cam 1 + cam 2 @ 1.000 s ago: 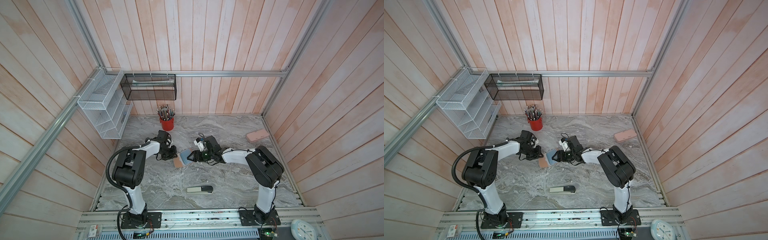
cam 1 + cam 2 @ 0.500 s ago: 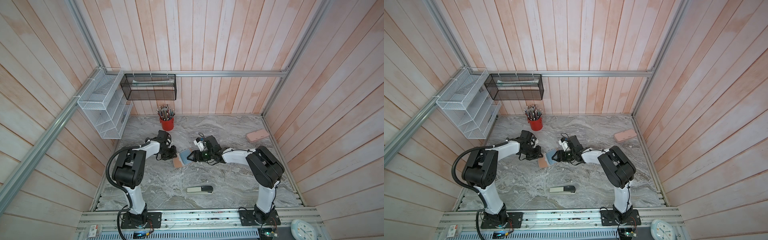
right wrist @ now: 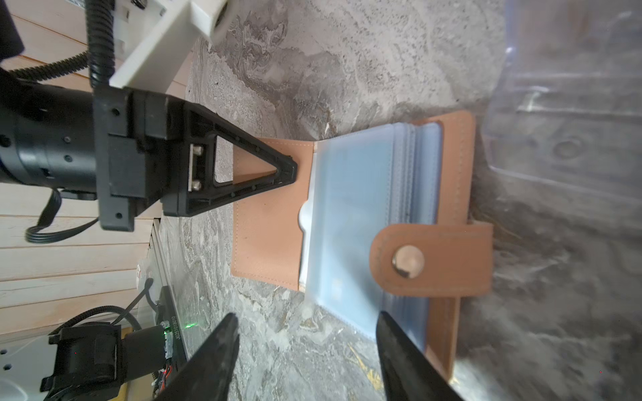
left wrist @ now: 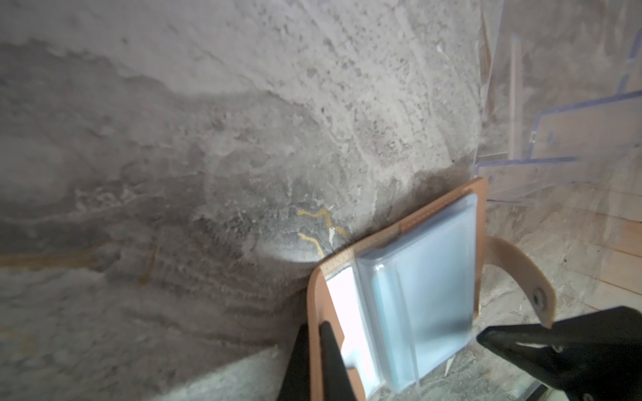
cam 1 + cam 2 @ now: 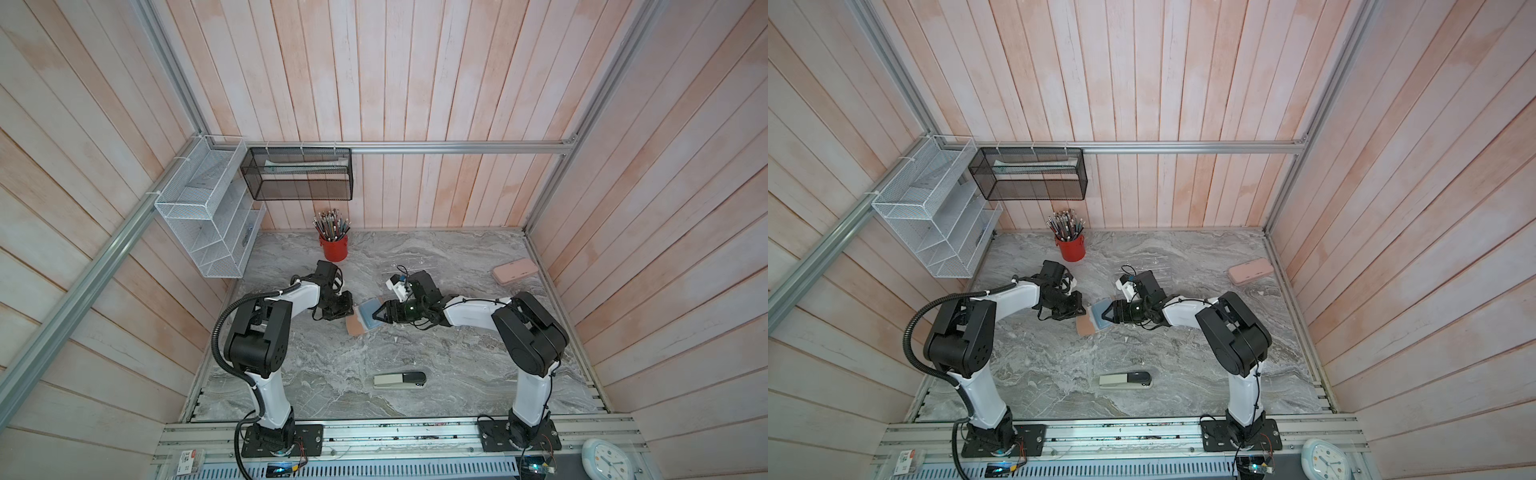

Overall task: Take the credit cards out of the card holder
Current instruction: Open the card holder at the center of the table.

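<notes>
The card holder (image 5: 355, 327) (image 5: 1085, 327) lies open on the marble table, tan covers down and bluish clear sleeves (image 3: 351, 208) fanned upward. Its snap tab (image 3: 430, 260) sticks up and out, clear of the sleeves. My left gripper (image 4: 314, 330) (image 5: 347, 309) is shut on the edge of the holder's left cover (image 4: 317, 305), also seen from the right wrist view (image 3: 290, 170). My right gripper (image 3: 305, 333) (image 5: 376, 313) stands open just at the sleeves' free edge, one finger (image 3: 392, 347) by the sleeve stack, nothing between its fingers. The credit cards are hidden.
A clear acrylic rack (image 5: 409, 266) stands right behind the right gripper. A red pencil cup (image 5: 333, 249) is at the back, a long pink case (image 5: 514, 271) at the right wall, a stapler (image 5: 400, 379) near the front. Wire racks (image 5: 208, 220) hang on the left wall.
</notes>
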